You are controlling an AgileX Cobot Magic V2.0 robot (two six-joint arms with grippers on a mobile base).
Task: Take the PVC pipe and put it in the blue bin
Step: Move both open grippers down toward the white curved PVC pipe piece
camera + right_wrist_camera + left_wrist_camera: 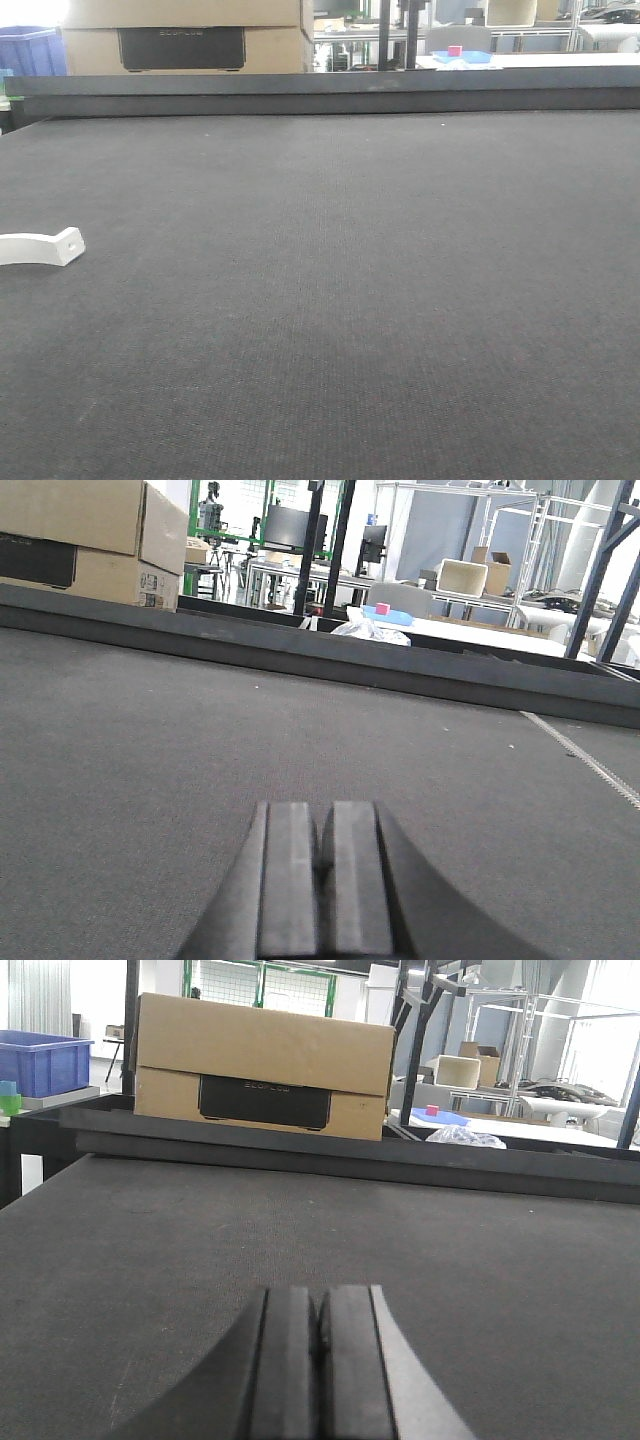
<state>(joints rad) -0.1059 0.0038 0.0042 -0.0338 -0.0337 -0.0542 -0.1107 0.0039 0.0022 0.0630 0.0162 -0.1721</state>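
White PVC pipe (40, 247) lies on the counter (350, 300) at the left edge of my front view, untouched. The blue bin (30, 50) sits well beyond the back rail, so I judge the whole task remains. Left wrist view: left end effector (320, 1305) fully closed, gripping nothing. Right wrist view: right end effector (322, 825) likewise closed and empty.

In the front view we look from low, along the table (350, 300), toward its far rail (320, 95) and the cardboard box (180, 25) behind it. Both wrist views sit close above the table, just behind the left gripper (319, 1305) and the right gripper (322, 820), facing the same way. All three share the table, rail and box.
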